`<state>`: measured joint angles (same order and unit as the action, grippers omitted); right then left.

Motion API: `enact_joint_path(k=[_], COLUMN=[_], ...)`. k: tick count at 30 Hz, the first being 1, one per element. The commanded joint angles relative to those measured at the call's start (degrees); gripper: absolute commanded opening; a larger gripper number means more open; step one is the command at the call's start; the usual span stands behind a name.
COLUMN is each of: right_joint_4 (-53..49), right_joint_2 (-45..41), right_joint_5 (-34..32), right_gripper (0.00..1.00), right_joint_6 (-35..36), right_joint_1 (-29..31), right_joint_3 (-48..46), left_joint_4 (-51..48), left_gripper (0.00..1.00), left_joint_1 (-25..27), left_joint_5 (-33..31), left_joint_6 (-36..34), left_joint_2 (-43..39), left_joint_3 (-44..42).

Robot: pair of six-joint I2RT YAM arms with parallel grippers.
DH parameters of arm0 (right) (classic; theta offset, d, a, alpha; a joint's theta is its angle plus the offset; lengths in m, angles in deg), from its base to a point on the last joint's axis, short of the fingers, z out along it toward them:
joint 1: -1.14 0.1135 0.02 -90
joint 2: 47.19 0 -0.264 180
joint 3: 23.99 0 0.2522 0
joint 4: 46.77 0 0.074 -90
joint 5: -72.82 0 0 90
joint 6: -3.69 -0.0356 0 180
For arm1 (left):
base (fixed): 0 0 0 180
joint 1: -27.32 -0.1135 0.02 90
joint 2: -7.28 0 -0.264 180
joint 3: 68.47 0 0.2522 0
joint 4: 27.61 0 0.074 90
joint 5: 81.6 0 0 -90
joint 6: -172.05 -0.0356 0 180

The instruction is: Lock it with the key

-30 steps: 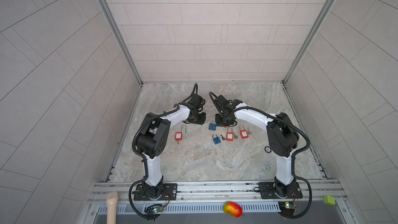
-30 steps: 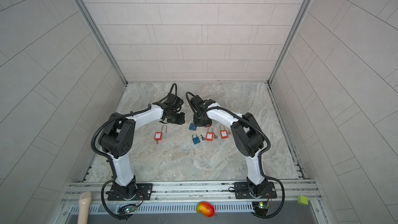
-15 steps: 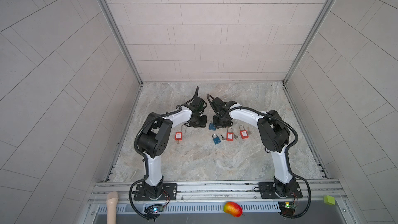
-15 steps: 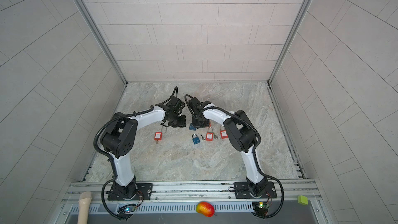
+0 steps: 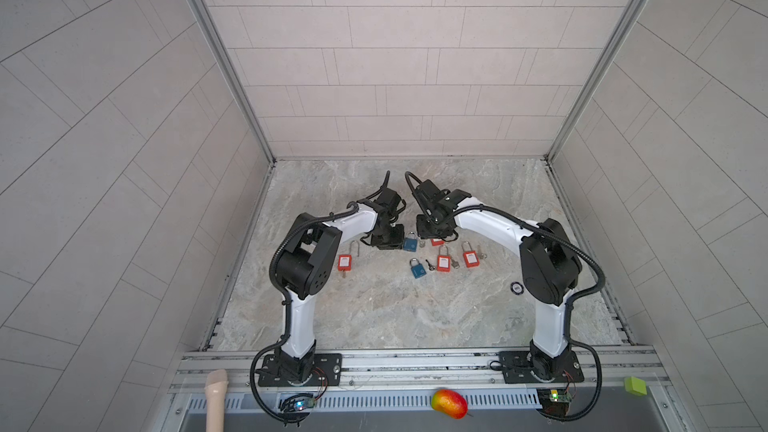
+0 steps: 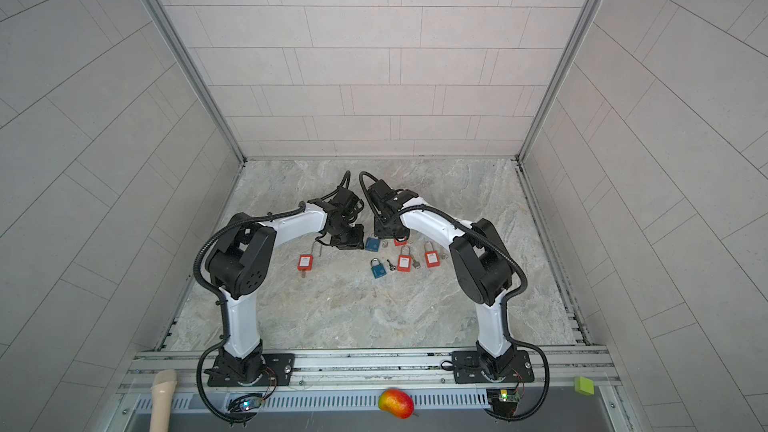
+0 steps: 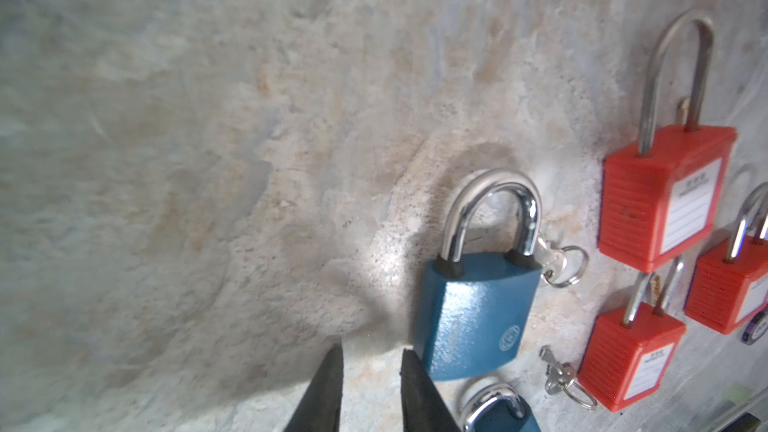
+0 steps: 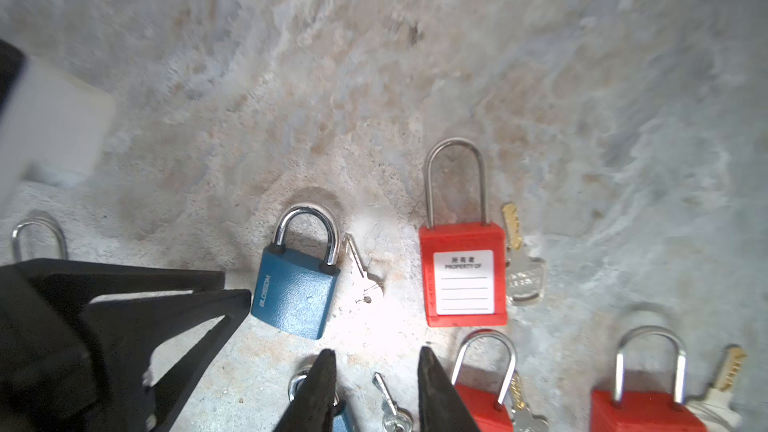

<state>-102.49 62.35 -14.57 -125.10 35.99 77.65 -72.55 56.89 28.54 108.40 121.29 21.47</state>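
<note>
**Both grippers empty at the blue padlock; key still loose**

Top views: The blue padlock [image 5: 410, 243] lies flat on the tabletop [image 5: 374, 305]. The left gripper [image 5: 392, 239] is just beside it on one side and the right gripper [image 5: 432, 236] is near on the other. The jaw gaps are too small to read here.

Left wrist: The left gripper [image 7: 371, 357] has its jaws slightly parted with nothing between them. One fingertip [image 7: 411, 367] sits just beside the padlock's lower corner; I cannot tell if it touches. The shackle [image 7: 496, 180] looks seated on both legs. The key [image 7: 555, 261], on its ring, lies outside the body against a shackle leg.

Right wrist: The right gripper [image 8: 376, 357] has its jaws moderately parted and holds nothing, hovering near the padlock. The key lies flat just beside the padlock, unheld.

Progress (judgement): the key is neither gripped nor in the keyway. Picking it up, inserting it and turning it appear still to do. Whether the padlock is already locked cannot be told.
</note>
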Motion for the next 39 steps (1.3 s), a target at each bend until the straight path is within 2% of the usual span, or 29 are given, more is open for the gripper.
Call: enact_joint_path(k=[1,13,19,24,30,33,36,39], right_joint_4=[-2.0,-2.0,-2.1,-2.0,-2.7,-2.5,-3.1,-5.1], right_joint_2=[-3.0,-4.6,-5.0,-5.2,-5.8,-5.8,-5.7,-5.1], right_joint_5=[-3.4,-4.0,-4.5,-3.6,-5.3,-5.3,-7.5,-13.0], right_gripper=[0.36,0.36,0.36,0.38,0.55,0.56,0.56,0.56], right_joint_6=[0.9,2.1,3.5,3.5,2.4,2.8,3.2,4.0], right_joint_1=[-0.8,-1.5,-1.5,-1.5,-1.5,-1.3,-1.0,-0.1], right_joint_3=[-0.9,-1.3,-1.7,-1.6,-1.5,-1.4,-1.2,-0.9], left_joint_4=[-3.2,-4.0,-6.5,-12.4,-16.2,-19.0,-20.3,-19.5], left_gripper=[0.31,0.32,0.34,0.39,0.45,0.48,0.50,0.52], left_joint_1=[0.9,2.3,1.5,-3.5,-11.8,-14.2,-16.8,-19.0], left_joint_5=[0.2,0.9,-3.9,-10.2,-17.6,-24.4,-26.4,-24.1], left_joint_6=[1.4,1.7,-1.4,-2.7,-2.5,-2.2,-3.6,-4.5], left_joint_2=[1.9,0.9,-5.8,-13.5,-25.4,-29.4,-31.2,-31.1], left_joint_3=[1.3,3.6,4.1,2.1,-6.2,-9.3,-11.7,-13.9])
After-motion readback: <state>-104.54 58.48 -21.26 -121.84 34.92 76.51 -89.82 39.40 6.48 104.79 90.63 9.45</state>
